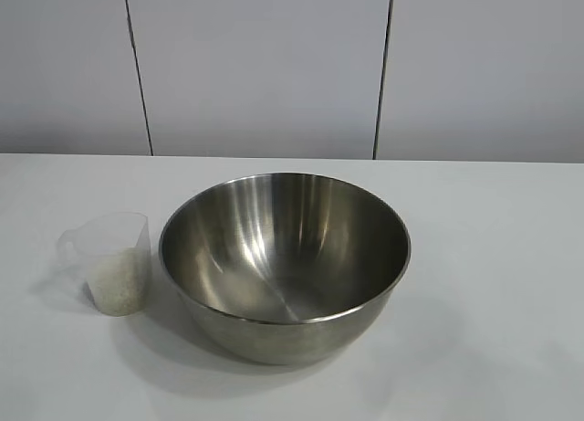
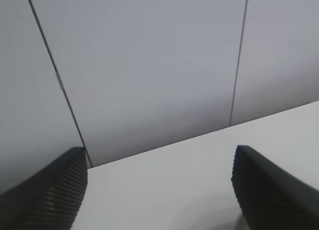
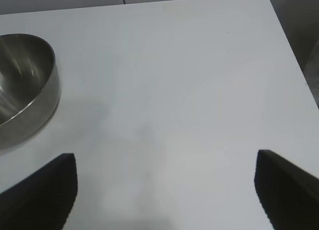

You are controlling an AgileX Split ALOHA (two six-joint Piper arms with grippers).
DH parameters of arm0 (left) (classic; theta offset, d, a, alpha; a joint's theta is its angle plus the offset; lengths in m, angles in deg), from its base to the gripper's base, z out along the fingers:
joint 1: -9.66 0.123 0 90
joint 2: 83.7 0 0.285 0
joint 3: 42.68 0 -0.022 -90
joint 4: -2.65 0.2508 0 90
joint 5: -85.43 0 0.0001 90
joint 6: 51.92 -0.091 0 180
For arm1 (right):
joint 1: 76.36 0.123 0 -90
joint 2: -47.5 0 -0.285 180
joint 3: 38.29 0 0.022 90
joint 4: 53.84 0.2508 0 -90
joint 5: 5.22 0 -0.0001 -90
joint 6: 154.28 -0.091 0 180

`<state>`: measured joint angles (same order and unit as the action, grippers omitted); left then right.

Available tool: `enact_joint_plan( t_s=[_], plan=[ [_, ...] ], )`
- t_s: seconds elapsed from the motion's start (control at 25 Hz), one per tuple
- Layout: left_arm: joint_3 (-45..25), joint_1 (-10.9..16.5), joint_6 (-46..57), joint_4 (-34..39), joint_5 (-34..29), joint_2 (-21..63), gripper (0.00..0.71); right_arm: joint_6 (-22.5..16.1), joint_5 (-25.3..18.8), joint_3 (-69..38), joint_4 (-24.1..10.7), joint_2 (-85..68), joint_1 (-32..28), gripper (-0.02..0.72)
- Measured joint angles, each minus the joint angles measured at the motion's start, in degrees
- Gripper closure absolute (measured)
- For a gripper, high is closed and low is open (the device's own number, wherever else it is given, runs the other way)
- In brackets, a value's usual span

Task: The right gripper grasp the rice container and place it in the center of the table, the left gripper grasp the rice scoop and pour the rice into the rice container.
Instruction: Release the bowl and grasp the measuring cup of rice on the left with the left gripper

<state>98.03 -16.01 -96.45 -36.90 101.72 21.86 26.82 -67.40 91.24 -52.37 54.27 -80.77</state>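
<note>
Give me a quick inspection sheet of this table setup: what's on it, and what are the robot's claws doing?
Surface: white table, bare apart from two items.
Job's things: steel bowl near the middle, upright, no rice visible inside; clear scoop beside it on the left arm's side, upright, holding rice.
Clutter: nothing seen.
Grippers: neither shows in the exterior view; left gripper open, holding nothing, aimed at the wall; right gripper open, holding nothing, over bare table beside the bowl.
Cables: nothing seen.
Surroundings: plain grey panelled wall behind the table.
</note>
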Motion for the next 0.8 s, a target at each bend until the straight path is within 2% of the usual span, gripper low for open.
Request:
enact_joint_plan(
  t_s=[0.08, 0.24, 0.44, 0.52, 0.6, 0.8],
  plan=[
    [-5.3, -1.54, 1.73, -0.39, 7.21, 0.06, 0.137, 0.0, 0.0, 0.0, 0.0, 0.0, 0.0, 0.042],
    [-15.29, -1.9, 8.41, 1.08, 19.57, 0.06, 0.137, 0.0, 0.0, 0.0, 0.0, 0.0, 0.0, 0.042],
    [-30.96, -1.96, 19.88, 10.93, 38.48, -1.71, 0.137, 0.0, 0.0, 0.0, 0.0, 0.0, 0.0, 0.042],
    [-34.84, -1.96, 24.97, 13.38, 44.81, -5.01, 0.137, 0.0, 0.0, 0.0, 0.0, 0.0, 0.0, 0.042],
    [-37.27, -1.96, 28.47, 14.85, 47.73, -9.05, 0.137, 0.0, 0.0, 0.0, 0.0, 0.0, 0.0, 0.042],
    [-38.42, -1.96, 32.82, 21.98, 48.66, -20.71, 0.137, 0.0, 0.04, 0.0, 0.0, 0.0, 0.0, 0.042]
  ],
)
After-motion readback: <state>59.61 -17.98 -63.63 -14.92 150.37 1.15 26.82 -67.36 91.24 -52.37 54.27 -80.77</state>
